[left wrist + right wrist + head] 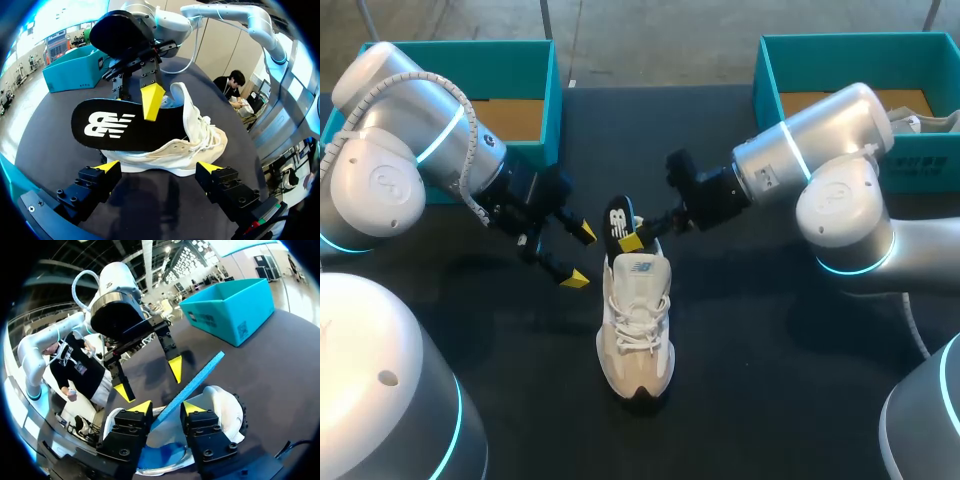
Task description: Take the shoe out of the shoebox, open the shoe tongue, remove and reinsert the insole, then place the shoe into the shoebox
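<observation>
Right gripper (167, 407) closing on insole (196, 378) edge; insole sticking out of shoe (638, 320) heel opening, shoe upright mid-table. Left gripper (580, 256) fingers spread, beside heel, touching nothing. Insole likely light, thin, floppy: pinch heel end, brace soft collar.

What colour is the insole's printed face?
Black with a white logo; the insole shows best in the left wrist view.

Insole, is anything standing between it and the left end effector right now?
Nothing visible. The left end effector is open beside the insole, only air between; the right end effector is closing on it from the far side, above the shoe.
</observation>
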Robot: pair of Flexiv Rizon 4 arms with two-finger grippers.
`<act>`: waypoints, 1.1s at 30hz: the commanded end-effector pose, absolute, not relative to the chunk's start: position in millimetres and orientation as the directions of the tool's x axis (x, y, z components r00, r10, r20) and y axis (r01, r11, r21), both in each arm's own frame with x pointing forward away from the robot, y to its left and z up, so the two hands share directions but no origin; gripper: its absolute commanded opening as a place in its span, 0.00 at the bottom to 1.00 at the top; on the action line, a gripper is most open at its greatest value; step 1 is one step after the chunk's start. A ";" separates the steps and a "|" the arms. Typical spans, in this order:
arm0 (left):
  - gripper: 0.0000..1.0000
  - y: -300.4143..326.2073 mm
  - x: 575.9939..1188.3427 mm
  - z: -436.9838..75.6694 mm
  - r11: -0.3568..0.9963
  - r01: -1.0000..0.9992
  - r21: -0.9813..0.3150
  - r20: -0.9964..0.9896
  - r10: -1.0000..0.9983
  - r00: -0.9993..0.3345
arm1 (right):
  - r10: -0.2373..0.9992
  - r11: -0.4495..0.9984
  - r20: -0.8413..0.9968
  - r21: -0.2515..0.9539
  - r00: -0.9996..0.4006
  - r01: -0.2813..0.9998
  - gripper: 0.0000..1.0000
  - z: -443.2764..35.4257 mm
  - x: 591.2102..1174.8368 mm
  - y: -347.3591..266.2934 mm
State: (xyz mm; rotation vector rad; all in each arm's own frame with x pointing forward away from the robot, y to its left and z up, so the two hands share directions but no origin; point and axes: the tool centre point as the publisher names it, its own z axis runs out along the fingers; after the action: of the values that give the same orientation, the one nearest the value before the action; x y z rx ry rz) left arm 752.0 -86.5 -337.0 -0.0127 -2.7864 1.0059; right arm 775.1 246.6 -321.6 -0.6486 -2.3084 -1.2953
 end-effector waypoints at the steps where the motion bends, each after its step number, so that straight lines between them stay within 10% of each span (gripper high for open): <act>1: 1.00 -86.8 751.9 -337.1 0.772 -0.052 -0.633 0.164 0.068 -0.984 | 0.196 0.452 0.555 0.680 -0.808 0.577 0.00 -323.5 774.7 245.6; 29: 1.00 -86.8 751.9 -337.1 0.772 -0.052 -0.633 0.164 0.068 -0.984 | 0.275 0.349 0.534 0.719 -0.799 0.601 0.00 -343.3 735.8 228.3; 33: 1.00 -86.8 751.9 -337.1 0.772 -0.052 -0.633 0.164 0.068 -0.984 | 0.273 0.348 0.516 0.733 -0.812 0.584 0.28 -336.6 742.9 230.8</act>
State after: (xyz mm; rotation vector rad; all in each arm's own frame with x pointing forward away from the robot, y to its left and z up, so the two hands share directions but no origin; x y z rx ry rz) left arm 752.0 -86.5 -337.0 -0.0127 -2.7865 1.0059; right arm 741.8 227.9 -339.4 -0.7620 -2.3083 -1.4499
